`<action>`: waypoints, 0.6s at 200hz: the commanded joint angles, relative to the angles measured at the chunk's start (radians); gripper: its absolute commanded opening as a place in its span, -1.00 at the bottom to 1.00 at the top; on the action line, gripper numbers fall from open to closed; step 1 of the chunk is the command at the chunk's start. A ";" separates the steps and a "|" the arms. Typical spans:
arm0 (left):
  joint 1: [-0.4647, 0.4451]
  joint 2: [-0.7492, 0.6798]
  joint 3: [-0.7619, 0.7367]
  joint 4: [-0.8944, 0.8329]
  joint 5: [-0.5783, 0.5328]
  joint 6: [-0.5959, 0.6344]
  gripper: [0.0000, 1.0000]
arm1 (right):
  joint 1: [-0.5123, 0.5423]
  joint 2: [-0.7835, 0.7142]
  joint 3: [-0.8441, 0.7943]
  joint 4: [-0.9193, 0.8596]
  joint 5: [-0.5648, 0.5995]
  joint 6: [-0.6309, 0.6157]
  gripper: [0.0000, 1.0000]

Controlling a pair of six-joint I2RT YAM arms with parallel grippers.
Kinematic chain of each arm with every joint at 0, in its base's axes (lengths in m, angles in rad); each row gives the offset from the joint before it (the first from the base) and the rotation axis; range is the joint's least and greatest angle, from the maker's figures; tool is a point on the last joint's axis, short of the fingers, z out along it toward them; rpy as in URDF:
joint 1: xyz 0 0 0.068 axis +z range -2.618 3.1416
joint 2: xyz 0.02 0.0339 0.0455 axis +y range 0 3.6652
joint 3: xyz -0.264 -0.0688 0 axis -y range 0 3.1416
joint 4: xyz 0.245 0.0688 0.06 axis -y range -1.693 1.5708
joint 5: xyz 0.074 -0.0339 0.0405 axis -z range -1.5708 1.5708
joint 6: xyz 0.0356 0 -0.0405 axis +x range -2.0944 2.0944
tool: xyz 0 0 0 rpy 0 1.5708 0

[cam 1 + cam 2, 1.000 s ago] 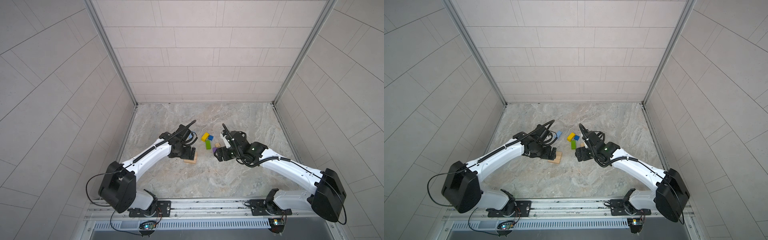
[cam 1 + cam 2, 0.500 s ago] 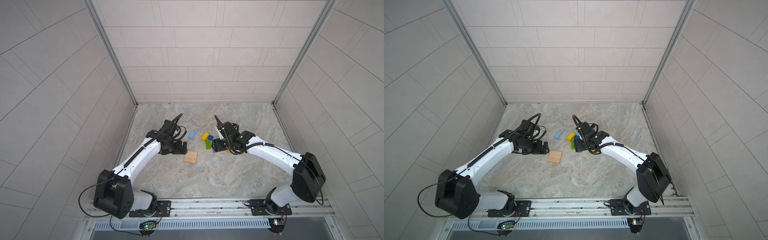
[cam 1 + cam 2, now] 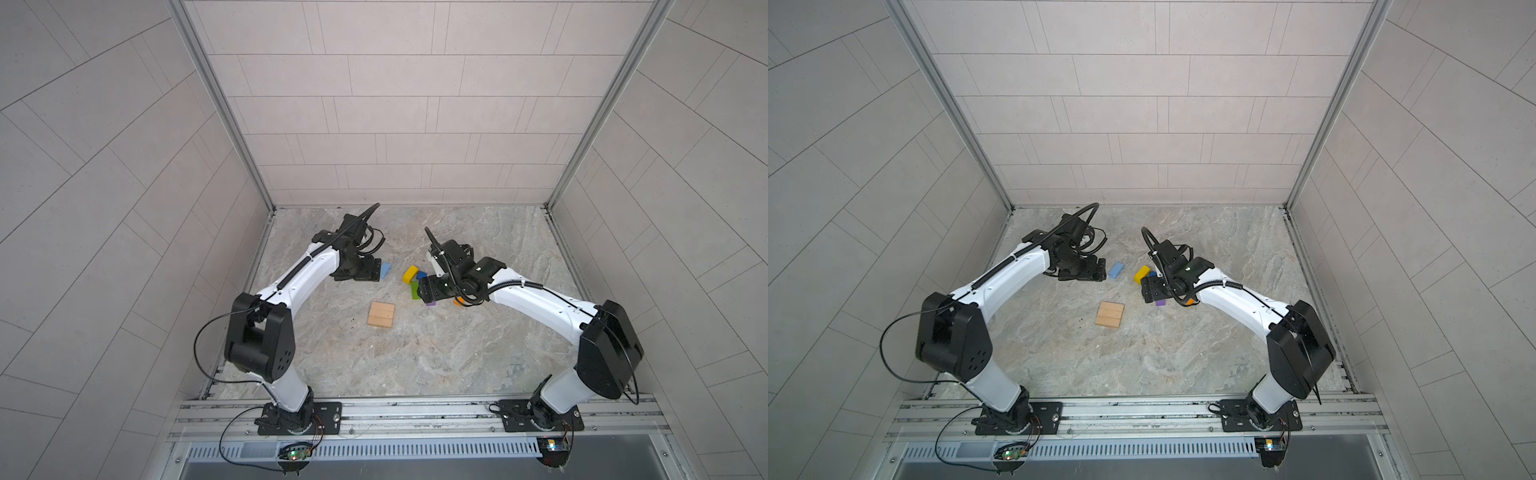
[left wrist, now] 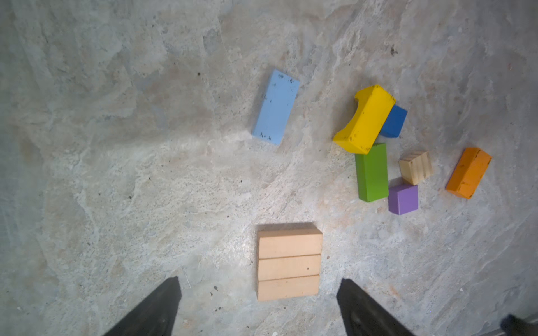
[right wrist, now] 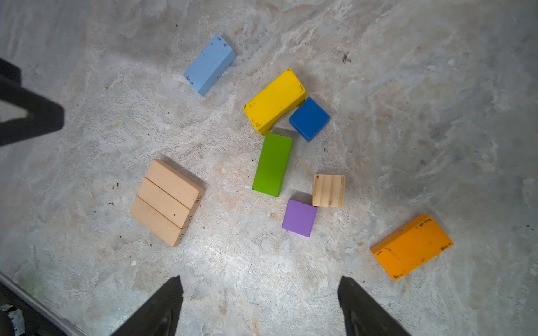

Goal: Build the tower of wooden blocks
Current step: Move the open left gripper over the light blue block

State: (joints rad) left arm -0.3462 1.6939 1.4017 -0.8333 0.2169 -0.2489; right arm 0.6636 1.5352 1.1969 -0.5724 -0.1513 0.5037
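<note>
Saw three tan bars (image 3: 381, 315) lying flat, side by side and touching, on the floor (image 3: 415, 357), near the middle in both top views. Saw them just one layer high. Found a light-blue bar (image 4: 276, 107) alone, apart from the rest, near the left gripper (image 4: 259, 280). Found a yellow bar (image 5: 273, 100) touching a dark-blue cube (image 5: 309, 118), with a green bar (image 5: 272, 164) just beside both. Spotted a small tan block (image 5: 329, 190) and a purple cube (image 5: 299, 217) corner to corner, next to the green bar. Spotted an orange bar (image 5: 412, 247) off by itself, well apart from the purple cube. Found all the blocks down on the floor. Saw the left gripper up above the floor, fingers (image 4: 154, 314) wide apart, holding nothing. Saw the right gripper (image 5: 260, 278) the same way: fingers wide apart, holding nothing, up near the green bar in both top views.
</note>
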 commanded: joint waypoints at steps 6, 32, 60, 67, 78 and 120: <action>0.000 0.072 0.086 -0.002 0.018 0.046 0.75 | -0.002 -0.106 -0.044 0.015 -0.037 -0.011 0.75; 0.000 0.186 0.164 0.009 0.024 0.091 0.67 | -0.008 -0.210 -0.121 0.068 -0.050 0.006 0.77; -0.001 0.306 0.247 0.010 -0.013 0.145 0.62 | -0.011 -0.353 -0.244 0.180 -0.061 0.011 0.81; -0.001 0.330 0.261 0.015 -0.021 0.155 0.62 | -0.012 -0.382 -0.261 0.190 -0.065 0.016 0.82; 0.000 0.364 0.283 0.020 -0.035 0.169 0.61 | -0.015 -0.416 -0.277 0.193 -0.075 0.019 0.84; -0.002 0.454 0.336 0.047 -0.057 0.191 0.47 | -0.019 -0.490 -0.314 0.173 -0.104 0.007 0.84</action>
State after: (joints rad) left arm -0.3462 2.1216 1.6943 -0.7975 0.1848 -0.0921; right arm 0.6510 1.0805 0.9016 -0.4099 -0.2375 0.5133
